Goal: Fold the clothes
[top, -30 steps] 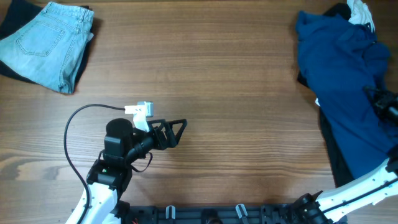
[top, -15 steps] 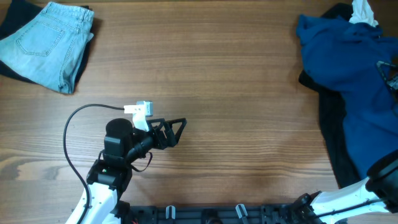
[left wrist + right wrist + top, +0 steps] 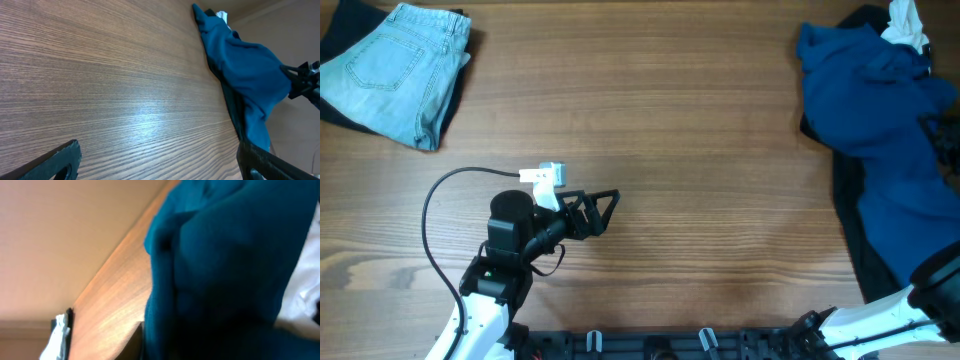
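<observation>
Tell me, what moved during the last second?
The right gripper, holding the teal shirt, pulled its fabric toward the table's far edge, bunching it and uncovering more of the dark cloth beneath. The open left gripper and the jeans stayed put.

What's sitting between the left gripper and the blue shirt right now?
Nothing: only bare wooden table separates the left gripper from the teal shirt, as the overhead and left wrist views both show.
</observation>
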Available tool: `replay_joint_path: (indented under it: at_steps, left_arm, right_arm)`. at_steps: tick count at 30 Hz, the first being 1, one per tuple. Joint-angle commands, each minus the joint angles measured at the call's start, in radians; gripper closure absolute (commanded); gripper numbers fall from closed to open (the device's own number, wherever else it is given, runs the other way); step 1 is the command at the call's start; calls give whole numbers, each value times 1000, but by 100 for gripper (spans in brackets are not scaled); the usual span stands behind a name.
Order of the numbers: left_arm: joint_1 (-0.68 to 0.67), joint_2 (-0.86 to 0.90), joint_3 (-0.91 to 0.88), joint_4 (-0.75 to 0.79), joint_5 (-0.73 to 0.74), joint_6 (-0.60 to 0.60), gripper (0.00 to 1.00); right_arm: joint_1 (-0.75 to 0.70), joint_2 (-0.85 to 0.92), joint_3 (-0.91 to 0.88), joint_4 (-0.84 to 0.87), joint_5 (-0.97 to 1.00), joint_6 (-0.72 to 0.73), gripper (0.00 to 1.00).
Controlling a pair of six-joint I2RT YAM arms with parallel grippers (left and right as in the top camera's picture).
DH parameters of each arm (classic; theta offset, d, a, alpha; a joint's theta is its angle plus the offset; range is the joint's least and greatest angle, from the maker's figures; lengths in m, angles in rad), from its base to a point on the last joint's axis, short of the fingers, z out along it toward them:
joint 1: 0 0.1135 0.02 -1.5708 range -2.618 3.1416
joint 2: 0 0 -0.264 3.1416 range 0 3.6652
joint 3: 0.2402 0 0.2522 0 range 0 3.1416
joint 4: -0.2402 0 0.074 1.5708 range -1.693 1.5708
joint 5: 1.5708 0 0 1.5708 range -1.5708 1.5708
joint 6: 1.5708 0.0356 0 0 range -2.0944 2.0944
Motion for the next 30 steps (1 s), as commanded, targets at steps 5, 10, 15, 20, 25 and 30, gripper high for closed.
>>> replay_joint_path:
  at_steps: [5, 10, 15, 20, 25, 30]
  left_arm:
    - [-5, 3, 15, 3, -5, -6, 0]
    - [-5, 3, 15, 3, -6, -6, 0]
    - [-5, 3, 15, 3, -6, -6, 0]
    - [-5, 3, 15, 3, -6, -6, 21]
    - [-4, 3, 15, 3, -6, -6, 79]
    - [-4, 3, 15, 3, -6, -6, 92]
  right_arm:
    - [-1, -29, 4, 6, 38, 5, 25]
    - [-1, -29, 4, 5, 53, 5, 42]
    - [-1, -29, 4, 11, 53, 8, 51]
    - [-5, -29, 4, 14, 59, 12, 96]
    - [-6, -31, 4, 23, 4, 11, 95]
    - [-6, -66, 4, 26, -49, 25, 95]
